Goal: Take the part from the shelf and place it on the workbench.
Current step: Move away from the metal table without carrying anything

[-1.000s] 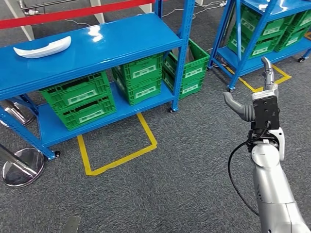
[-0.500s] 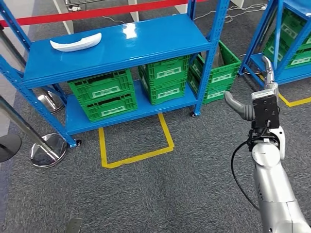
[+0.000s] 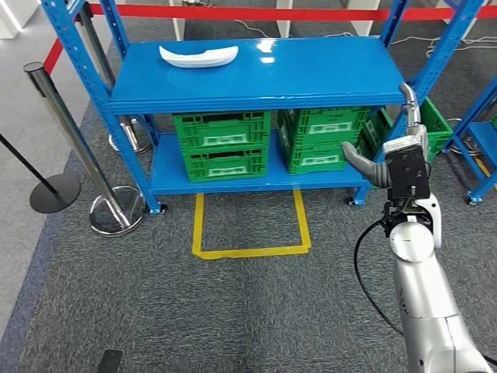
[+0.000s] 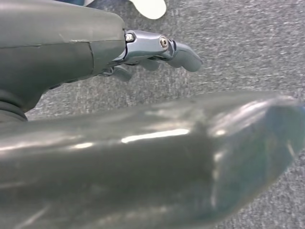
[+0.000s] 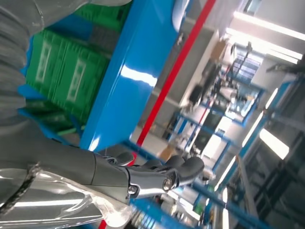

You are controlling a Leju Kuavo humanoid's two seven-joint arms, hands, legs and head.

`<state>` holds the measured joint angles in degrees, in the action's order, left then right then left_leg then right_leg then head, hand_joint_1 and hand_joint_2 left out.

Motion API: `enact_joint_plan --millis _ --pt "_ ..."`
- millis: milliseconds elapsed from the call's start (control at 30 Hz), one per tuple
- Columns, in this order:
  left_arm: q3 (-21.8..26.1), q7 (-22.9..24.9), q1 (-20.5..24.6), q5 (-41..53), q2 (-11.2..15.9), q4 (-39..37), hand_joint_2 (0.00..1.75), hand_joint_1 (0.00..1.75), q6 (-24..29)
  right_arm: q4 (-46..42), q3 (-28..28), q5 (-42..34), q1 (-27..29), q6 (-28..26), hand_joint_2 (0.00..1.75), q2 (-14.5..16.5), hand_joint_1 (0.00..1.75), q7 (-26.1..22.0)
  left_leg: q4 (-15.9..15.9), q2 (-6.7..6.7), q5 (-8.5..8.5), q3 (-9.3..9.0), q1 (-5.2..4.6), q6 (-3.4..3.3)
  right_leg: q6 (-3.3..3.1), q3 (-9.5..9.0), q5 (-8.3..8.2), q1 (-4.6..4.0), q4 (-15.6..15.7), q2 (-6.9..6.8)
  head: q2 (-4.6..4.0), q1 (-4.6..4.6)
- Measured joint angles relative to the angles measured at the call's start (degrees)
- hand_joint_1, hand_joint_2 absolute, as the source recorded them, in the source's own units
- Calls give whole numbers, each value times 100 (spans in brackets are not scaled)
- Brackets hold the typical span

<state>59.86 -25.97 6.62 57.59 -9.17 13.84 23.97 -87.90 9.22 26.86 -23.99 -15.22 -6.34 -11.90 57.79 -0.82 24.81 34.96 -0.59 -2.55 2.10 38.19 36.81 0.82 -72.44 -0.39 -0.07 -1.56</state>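
White part [image 3: 198,55] lies flat on the top board of the blue shelf [image 3: 304,78], near the left end, and nothing touches it. It is long, thin and a bit curved.

My right hand [image 3: 391,151] is up in front of me, well apart from the part and off to its right side. It holds nothing. The thumb sticks out to one side and the fingers [image 3: 410,105] point up, spread away from the thumb.

My left hand [image 4: 144,52] hangs over the grey carpet [image 4: 244,52]. Its fingers [image 4: 181,52] are stretched out and it holds nothing too.

Under the top board, green crates [image 3: 223,144] sit side by side on the low board of the shelf. More green crates [image 3: 319,138] sit next to them on the right. A yellow tape square [image 3: 251,250] is stuck on the carpet in front of the shelf. A red rail [image 3: 281,12] runs behind the shelf. Shiny posts with round feet [image 3: 114,211] stand to the left of the shelf.
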Motion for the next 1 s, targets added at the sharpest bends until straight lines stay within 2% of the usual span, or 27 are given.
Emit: enact_joint_plan --millis 33,67,100,133,167,200,233,267,333,367,400,467,500,533,567,600,667,700,733,767,833,867,900,933,967,1000 --pt "1 0 -6 0 -5 0 0 0 -1 18 3 0 9 1 175 0 0 3 4 -88 1 -2 2 0 7 152 13 0 -217 22 0 -1" --pt "1 0 -12 0 -8 0 0 0 -1 33 8 0 12 1 175 0 0 3 10 -177 3 -6 6 2 9 204 -95 2 -214 28 0 0" --pt "1 0 -15 -1 -9 0 0 0 -1 43 9 0 10 1 175 0 0 3 18 -262 9 -12 13 11 10 142 -307 7 20 48 -1 0" --pt "2 0 -16 -1 -9 0 0 0 -1 49 10 0 4 1 175 0 0 2 34 -344 21 -17 22 29 15 1 -564 22 406 114 -1 0" --pt "3 0 -13 0 -8 0 0 0 -1 55 12 0 0 1 175 0 0 2 58 -423 38 -8 24 57 21 -150 -742 43 782 250 -1 0" --pt "4 0 -10 1 -7 0 0 0 -1 60 15 0 -3 0 175 0 0 1 90 -498 49 15 28 87 18 -292 -844 65 1085 374 0 3" --pt "5 0 -8 4 -6 0 0 0 -1 68 17 0 1 -1 175 0 0 2 114 -563 49 47 32 119 11 -377 -871 79 1261 470 0 5" --pt "5 0 -12 9 -5 0 0 0 1 79 20 -2 6 -4 175 0 0 3 128 -627 40 80 37 146 -6 -412 -837 78 1308 505 0 6" --pt "7 1 -30 16 0 0 0 0 12 95 20 -14 11 -11 175 1 0 0 156 -697 37 123 51 202 -55 -439 -833 79 1327 387 0 7" --pt "7 2 -36 20 -2 -1 0 0 20 99 19 -26 12 -14 175 1 0 -7 242 -607 87 156 41 240 -87 -456 -829 83 1330 317 0 21" --pt "7 4 -32 22 -3 -1 0 0 28 100 11 -38 11 -15 175 1 0 -17 426 -453 192 230 33 277 -122 -475 -823 89 1337 241 0 42" --pt "7 8 -14 28 -16 -2 0 0 37 100 -16 -61 19 -18 175 1 0 -33 1099 -94 525 519 34 330 -183 -510 -797 76 1341 78 -1 80" --pt "7 10 -9 31 -20 -2 0 0 38 100 -31 -68 22 -19 175 0 0 -37 1461 -14 675 690 50 337 -199 -522 -784 66 1341 -2 -1 85" --pt "7 13 -9 33 -24 -2 0 0 38 100 -39 -75 29 -20 175 0 0 -38 1712 20 749 811 62 337 -207 -534 -770 60 1340 -77 0 86" --pt "7 16 -12 35 -27 -2 0 0 39 100 -44 -80 35 -20 175 0 0 -40 1766 33 710 842 69 330 -208 -551 -755 54 1340 -150 0 89" --pt "7 19 -16 35 -27 -2 0 0 43 100 -44 -84 40 -19 131 0 0 -41 1605 49 568 768 69 312 -207 -575 -737 46 1340 -221 0 90" --pt "7 21 -17 35 -22 -1 0 0 51 100 -48 -90 41 -19 44 0 0 -46 873 164 176 413 35 229 -194 -639 -692 32 1345 -344 0 87" --pt "7 22 -14 35 -19 -1 0 0 57 100 -56 -97 39 -15 0 -3 0 -44 528 242 61 243 6 181 -178 -660 -669 17 1348 -394 0 86" --pt "7 24 -12 35 -15 0 0 0 61 101 -64 -116 38 -1 0 -6 0 -26 302 303 20 135 -23 143 -157 -669 -655 6 1353 -439 0 85" --pt "7 25 -16 35 -13 -1 44 0 64 104 -72 -149 39 31 44 -9 0 13 202 330 41 93 -46 117 -133 -669 -648 -3 1363 -482 0 83" --pt "7 27 -37 35 -14 -2 131 0 68 118 -81 -234 36 106 131 -14 0 133 120 285 54 74 -40 91 -76 -667 -636 -12 1390 -533 0 81" --pt "7 27 -45 34 -20 -2 175 0 69 132 -87 -265 28 132 175 -17 0 195 73 259 43 52 -21 74 -51 -653 -600 -10 1365 -471 0 78" --pt "7 28 -41 32 -22 -2 175 0 70 152 -98 -284 16 140 175 -22 0 250 28 240 29 27 0 54 -31 -595 -521 -7 1249 -358 -1 74" --pt "7 30 -27 28 -25 -2 175 0 71 181 -116 -289 7 139 175 -31 0 303 -7 218 20 2 21 34 -15 -469 -394 -2 1005 -218 -1 64" --pt "7 30 -12 25 -28 -2 175 0 72 222 -137 -290 6 133 175 -41 0 348 -13 195 23 -5 21 18 -4 -288 -243 1 652 -85 -2 59" --pt "7 31 0 21 -29 -2 175 0 73 268 -156 -288 15 122 175 -50 0 385 -11 170 27 -7 21 5 7 -66 -101 1 253 -13 -2 54"
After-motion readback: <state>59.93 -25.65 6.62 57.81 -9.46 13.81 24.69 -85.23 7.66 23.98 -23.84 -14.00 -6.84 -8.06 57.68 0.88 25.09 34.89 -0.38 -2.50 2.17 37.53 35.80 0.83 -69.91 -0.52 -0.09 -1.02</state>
